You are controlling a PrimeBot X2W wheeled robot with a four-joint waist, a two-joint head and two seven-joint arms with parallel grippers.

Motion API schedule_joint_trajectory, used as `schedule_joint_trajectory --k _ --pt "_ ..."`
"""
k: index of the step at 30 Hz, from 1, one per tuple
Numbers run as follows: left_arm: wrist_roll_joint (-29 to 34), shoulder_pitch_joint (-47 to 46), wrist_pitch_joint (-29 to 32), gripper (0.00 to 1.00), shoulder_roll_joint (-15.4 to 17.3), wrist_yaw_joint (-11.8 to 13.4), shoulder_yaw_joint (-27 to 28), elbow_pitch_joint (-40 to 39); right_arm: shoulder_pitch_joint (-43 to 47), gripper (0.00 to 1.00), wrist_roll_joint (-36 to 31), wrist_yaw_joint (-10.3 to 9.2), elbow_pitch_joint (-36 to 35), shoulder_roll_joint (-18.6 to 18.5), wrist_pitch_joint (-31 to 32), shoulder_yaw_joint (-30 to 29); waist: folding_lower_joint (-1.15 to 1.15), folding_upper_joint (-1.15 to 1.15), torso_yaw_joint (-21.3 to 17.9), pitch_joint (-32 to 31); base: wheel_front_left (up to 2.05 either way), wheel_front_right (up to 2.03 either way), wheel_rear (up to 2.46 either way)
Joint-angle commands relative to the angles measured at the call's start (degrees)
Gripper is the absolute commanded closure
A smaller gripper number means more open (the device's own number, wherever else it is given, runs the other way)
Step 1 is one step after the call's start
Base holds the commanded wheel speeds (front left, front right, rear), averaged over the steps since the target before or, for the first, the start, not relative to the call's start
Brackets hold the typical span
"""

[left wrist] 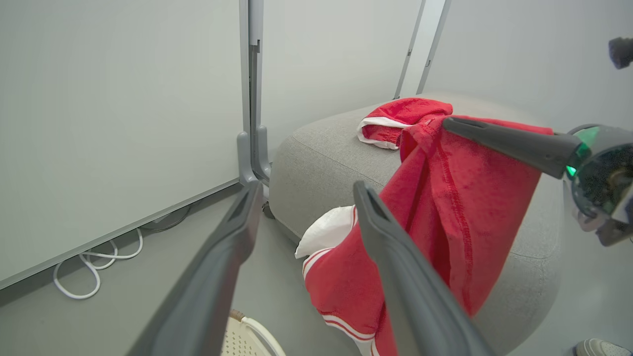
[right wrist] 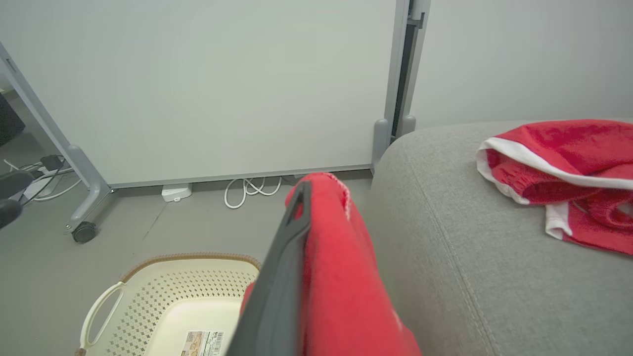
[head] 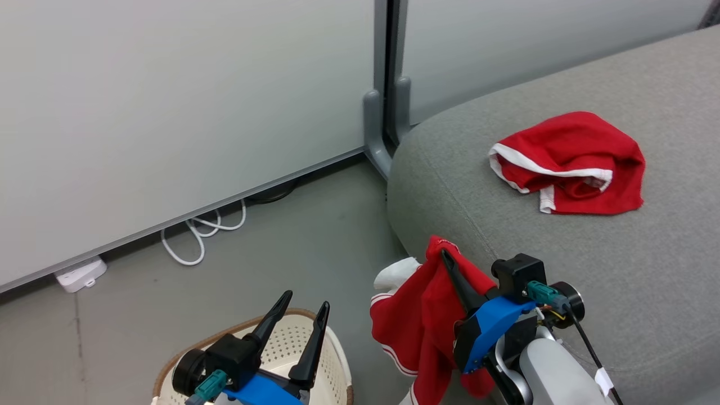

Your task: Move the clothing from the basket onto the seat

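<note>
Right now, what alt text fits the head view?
The right pincer holds a red-and-white garment dangling beside the grey seat, where a second red garment lies. The open left pincer hovers above the cream basket.

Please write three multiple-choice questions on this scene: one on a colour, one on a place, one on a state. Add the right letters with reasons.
1. The rim of the basket is: A brown, B blue, C black.
2. The crumpled red garment lies: A in the basket, B on the seat, C on the floor.
3. The right claw is: A open, B shut on hanging red clothing, C shut on a cable.
Answers: A, the woven edge is brown; B, grey upholstery lies under it; B, red fabric hangs from it.
</note>
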Motion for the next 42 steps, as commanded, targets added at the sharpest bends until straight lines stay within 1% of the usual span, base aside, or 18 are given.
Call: schedule_joint_trajectory --k 1,8,11,18,26,30,33,36,38,42 --pt "0.4 -0.74 -0.19 0.0 0.25 -0.18 -0.03 -0.15 -0.45 1.0 0.19 -0.04 -0.31 -0.02 -0.48 -0.04 0.0 0.0 -4.2 1.09 0.0 0.0 0.0" --pt "0.05 -1.66 -0.19 0.0 0.72 -0.22 -0.77 -0.14 -0.19 1.0 0.52 -0.04 0.04 -0.01 -0.95 -0.1 0.0 0.0 -9.04 2.55 0.0 0.0 0.0" --pt "-0.14 -1.93 -0.19 0.0 0.78 -0.22 -0.99 0.01 -0.48 1.0 0.68 -0.04 0.23 -0.01 -1.21 -0.12 0.0 0.0 -9.93 2.79 0.0 0.0 0.0" --pt "-0.4 -1.86 -0.19 0.0 0.8 -0.23 -1.44 0.11 -0.68 1.0 0.78 -0.04 0.39 -0.01 -1.52 -0.59 0.0 0.0 -10.44 3.02 0.0 0.0 0.0" --pt "-0.33 -2.29 -0.19 0.0 1.07 -0.22 -1.57 0.08 -1.92 1.0 0.51 -0.04 0.24 -0.17 -1.87 -1.9 0.0 0.0 -9.12 3.69 0.0 0.0 0.0" --pt "-0.13 -2.73 -0.19 0.0 1.26 -0.22 -1.71 -0.12 -5.4 1.0 -0.62 -0.05 -0.85 -2.47 -1.09 -4.15 0.0 0.0 -8.55 4.57 0.0 0.0 0.0" --pt "0.08 -3.36 -0.19 0.0 1.65 -0.22 -1.9 -0.44 -9.44 1.0 -1.14 -0.05 -2.28 -5.46 0.42 -5.48 0.0 0.0 -8.02 5.97 0.0 0.0 0.0" --pt "0.46 -5.05 -0.19 0.0 2.42 -0.22 -2.49 -0.94 -15.02 1.0 -0.69 -0.05 -4.29 -10.05 1.92 -8.76 0.0 0.0 -6.85 8.69 0.0 0.0 0.0" --pt "0.59 -6.39 -0.19 0.0 3.07 -0.22 -3.14 -1.29 -18.51 1.0 0.04 -0.05 -5.53 -12.32 3.16 -11.01 0.0 0.0 -5.82 10.72 0.0 0.0 0.0" --pt "0.98 -9.88 -0.19 0.0 4.6 -0.23 -4.67 -2.25 -25.69 1.0 1.91 -0.05 -7.74 -18.55 5.87 -15.81 0.0 0.0 -3.56 16.12 0.0 0.0 0.0"
